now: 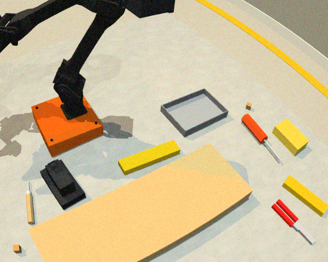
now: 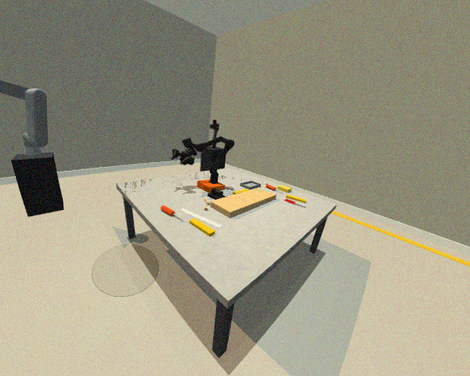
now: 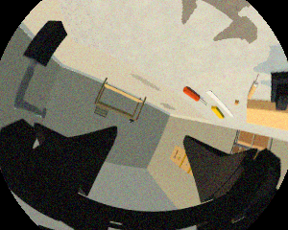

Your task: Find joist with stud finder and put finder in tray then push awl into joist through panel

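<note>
The black stud finder (image 1: pixel 63 183) (image 2: pixel 216 194) (image 3: pixel 280 91) lies on the table between the orange robot base and the tan floor panel (image 1: pixel 147 206) (image 2: pixel 243 201) (image 3: pixel 269 114). The awl (image 1: pixel 29 208) (image 3: pixel 252 90) lies beside the panel's left end in the top view, its wooden handle toward the panel corner. The grey tray (image 1: pixel 206 123) stands beyond the panel and holds nothing. The joist is hidden. My gripper (image 3: pixel 152 136) is open and empty, raised away from all of these, with its fingers pointing out past the table toward the room.
A yellow bar (image 1: pixel 149 158) lies between tray and panel. An orange screwdriver (image 1: pixel 254 128), yellow block (image 1: pixel 290 136), another yellow bar (image 1: pixel 305 196) and red-handled tool (image 1: pixel 285 213) lie at the right. Another screwdriver (image 2: pixel 168 210), white strip (image 2: pixel 200 217) and yellow bar (image 2: pixel 201 226) lie at the near left.
</note>
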Controlling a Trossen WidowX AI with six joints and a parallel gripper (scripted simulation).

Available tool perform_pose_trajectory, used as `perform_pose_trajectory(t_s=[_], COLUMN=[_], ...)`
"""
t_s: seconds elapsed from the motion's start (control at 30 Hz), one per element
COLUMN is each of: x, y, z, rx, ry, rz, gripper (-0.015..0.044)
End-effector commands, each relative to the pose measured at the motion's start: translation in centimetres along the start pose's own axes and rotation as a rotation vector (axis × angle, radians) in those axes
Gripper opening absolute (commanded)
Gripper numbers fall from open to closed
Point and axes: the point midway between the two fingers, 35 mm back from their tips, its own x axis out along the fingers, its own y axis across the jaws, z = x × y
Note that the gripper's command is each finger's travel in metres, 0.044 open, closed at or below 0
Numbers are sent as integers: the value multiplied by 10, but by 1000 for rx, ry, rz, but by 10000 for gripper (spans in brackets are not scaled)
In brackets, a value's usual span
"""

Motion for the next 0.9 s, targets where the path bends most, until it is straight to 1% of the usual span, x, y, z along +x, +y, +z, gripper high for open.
perform_pose_trajectory(t_s=[0.0,0.03,0.23,0.43,0.63,0.87], x=[2,6,49,66,55,16], y=[-2,-6,-73,-152,-225,-287], z=[0,1,9,23,40,59], rx=[1,6,5,-82,-270,-620], ry=[-5,-19,-211,-444,-688,-945], rz=[-6,-25,-243,-455,-636,-785], gripper=[426,440,440,440,440,440])
